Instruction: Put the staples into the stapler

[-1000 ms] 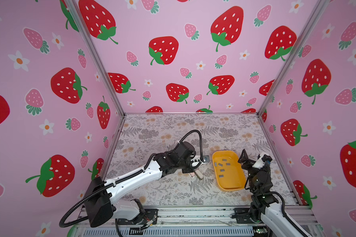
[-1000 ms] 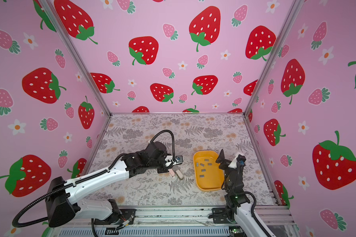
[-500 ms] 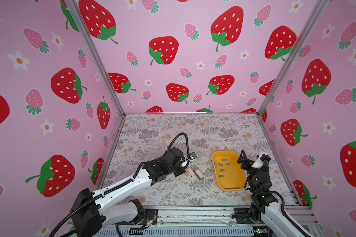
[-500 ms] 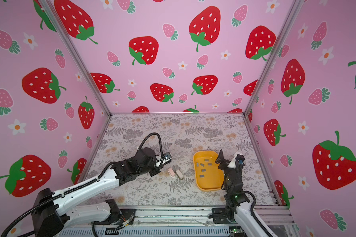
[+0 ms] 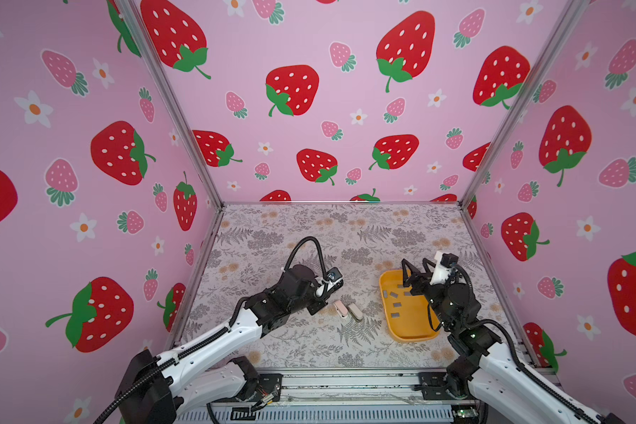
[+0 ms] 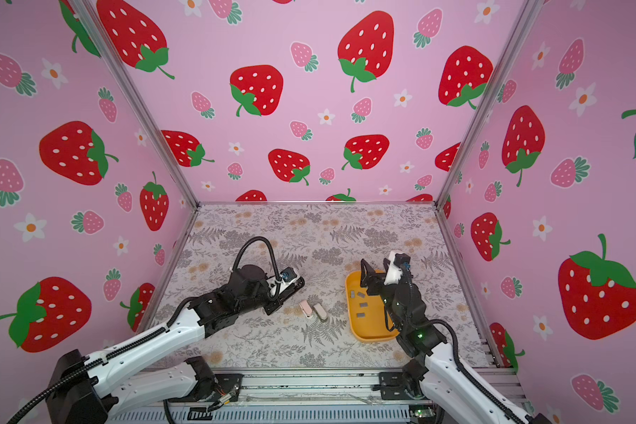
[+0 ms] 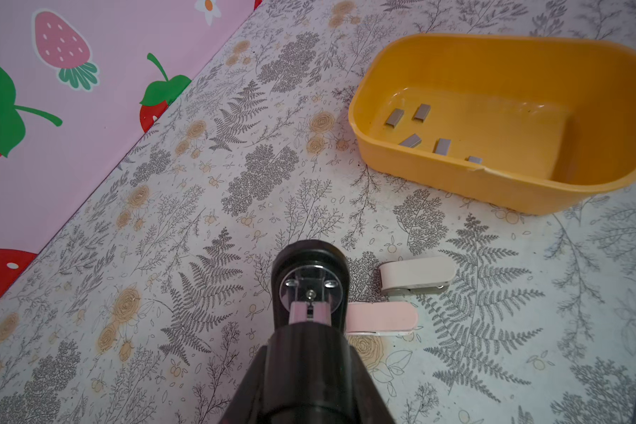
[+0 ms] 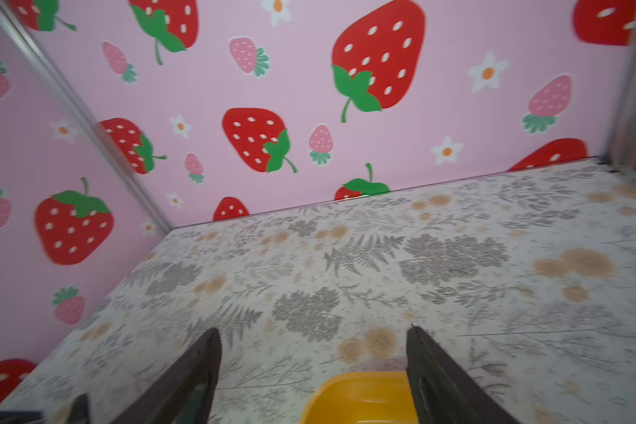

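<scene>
- Floral tabletop (image 5: 309, 227), pink strawberry walls around.
- Left of the yellow tray (image 5: 412, 336), the left gripper (image 5: 315, 309) hangs beside two staplers (image 5: 340, 308); whether its jaws are closed I cannot tell.
- The staples (image 5: 395, 304) lie scattered inside the tray, their long axes mixed.
- The right gripper (image 5: 413, 270), jaws spread and empty, hovers over the tray's far end: it is the nearer arm.
- The left wrist view shows five staples (image 7: 412, 140); the right wrist view shows only the tray's rim (image 8: 357, 381).

Grey staples (image 7: 394, 118) in a yellow tub (image 7: 529, 200). 1 pink stapler (image 7: 382, 317), 1 white stapler (image 7: 415, 273), on a grey fern-print table (image 7: 235, 205).
</scene>
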`<state>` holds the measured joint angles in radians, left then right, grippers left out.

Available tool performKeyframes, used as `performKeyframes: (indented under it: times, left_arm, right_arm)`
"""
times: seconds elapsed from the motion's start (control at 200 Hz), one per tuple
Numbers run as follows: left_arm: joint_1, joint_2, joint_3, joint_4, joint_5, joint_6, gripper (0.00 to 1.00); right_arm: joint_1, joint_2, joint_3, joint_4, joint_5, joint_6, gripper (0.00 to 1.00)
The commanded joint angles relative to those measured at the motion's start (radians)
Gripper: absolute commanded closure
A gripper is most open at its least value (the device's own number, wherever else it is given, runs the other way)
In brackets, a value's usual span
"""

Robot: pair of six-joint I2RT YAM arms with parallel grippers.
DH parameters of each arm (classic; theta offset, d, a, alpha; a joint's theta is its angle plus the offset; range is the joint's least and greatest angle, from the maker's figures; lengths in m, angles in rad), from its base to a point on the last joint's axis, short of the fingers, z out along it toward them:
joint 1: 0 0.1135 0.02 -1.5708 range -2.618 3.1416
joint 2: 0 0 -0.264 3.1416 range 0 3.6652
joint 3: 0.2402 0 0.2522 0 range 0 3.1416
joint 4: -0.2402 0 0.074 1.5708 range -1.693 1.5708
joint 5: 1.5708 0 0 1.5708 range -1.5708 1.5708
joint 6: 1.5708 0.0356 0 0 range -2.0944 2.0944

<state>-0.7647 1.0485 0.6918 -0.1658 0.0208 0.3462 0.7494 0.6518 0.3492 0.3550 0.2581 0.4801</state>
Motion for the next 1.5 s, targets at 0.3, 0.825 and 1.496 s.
performKeyframes:
  times: [0.3, 0.825, 1.496]
  left_arm:
    - [-0.001, -0.067, 0.0, 0.115, 0.073, -0.055, 1.0]
    - [-0.086, -0.008, -0.008, 0.171, 0.1, 0.054, 1.0]
    - [-0.098, -0.015, -0.004, 0.225, 0.084, 0.019, 1.0]
  right_arm:
    - [0.33, 0.234, 0.074, 0.173, 0.037, 0.104, 0.23]
    - [0.387, 0.507, 0.14, 0.272, 0.123, 0.182, 0.3]
    - [0.386, 0.595, 0.088, 0.328, 0.17, 0.266, 0.53]
